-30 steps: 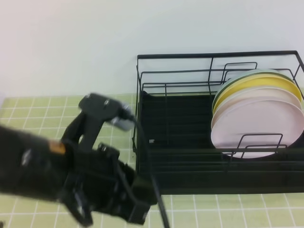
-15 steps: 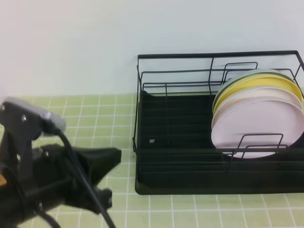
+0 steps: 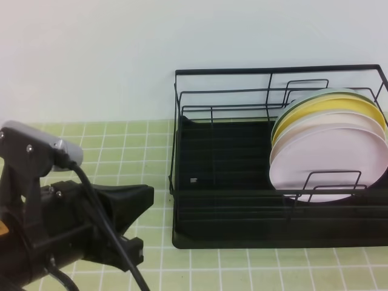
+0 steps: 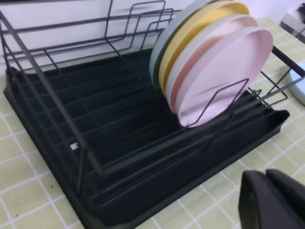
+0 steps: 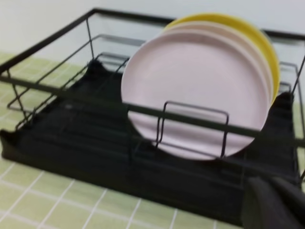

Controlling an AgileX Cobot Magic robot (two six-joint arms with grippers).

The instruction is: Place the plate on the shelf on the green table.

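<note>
The pale pink plate point(image 3: 330, 159) point(image 4: 224, 76) point(image 5: 195, 90) stands upright in the shelf point(image 3: 242, 233) point(image 4: 57, 119) point(image 5: 57, 138), frontmost of several plates at its right end, leaning behind a wire divider. The shelf rests on the green table point(image 3: 121, 145) point(image 4: 19, 195) point(image 5: 43, 205). My left gripper point(image 3: 145, 195) point(image 4: 271, 200) is shut and empty, low over the tiles to the left of the shelf. At the bottom right of the right wrist view, my right gripper point(image 5: 275, 205) is shut and empty, in front of the shelf's near edge; it is out of the exterior high view.
A yellow plate point(image 3: 339, 106) point(image 4: 200, 33) point(image 5: 257, 38) and paler plates stand behind the pink one. The left half of the shelf holds only wire dividers. A pale blue-grey rounded object point(image 4: 298, 88) lies on the tiles beyond the shelf's right end. A white wall point(image 3: 91, 60) backs the table.
One second ago the left arm stood against the shelf's left front corner. It has drawn back to the left, and has barely moved over the last half second. The plates have not moved.
</note>
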